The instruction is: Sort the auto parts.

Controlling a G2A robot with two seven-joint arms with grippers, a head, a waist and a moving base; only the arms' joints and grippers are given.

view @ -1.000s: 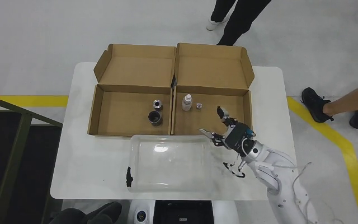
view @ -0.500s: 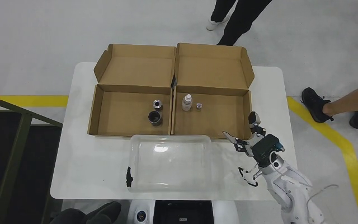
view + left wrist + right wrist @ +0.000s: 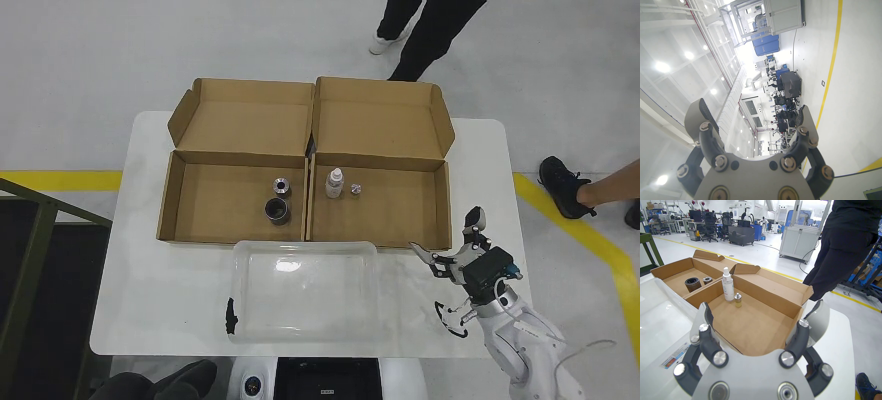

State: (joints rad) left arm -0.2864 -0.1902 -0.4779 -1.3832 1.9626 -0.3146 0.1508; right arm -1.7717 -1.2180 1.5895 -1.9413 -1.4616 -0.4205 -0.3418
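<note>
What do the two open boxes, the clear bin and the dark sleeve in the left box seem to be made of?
Left box and right box: matte brown cardboard, folded flaps.
Clear bin: glossy transparent plastic; the table shows through.
Dark sleeve: probably metal, dull dark grey, thick-walled.

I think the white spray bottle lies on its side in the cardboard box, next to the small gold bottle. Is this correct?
Not quite. The white spray bottle stands upright, not on its side. It is in the cardboard box, next to the small gold bottle, as the right wrist view shows.
</note>
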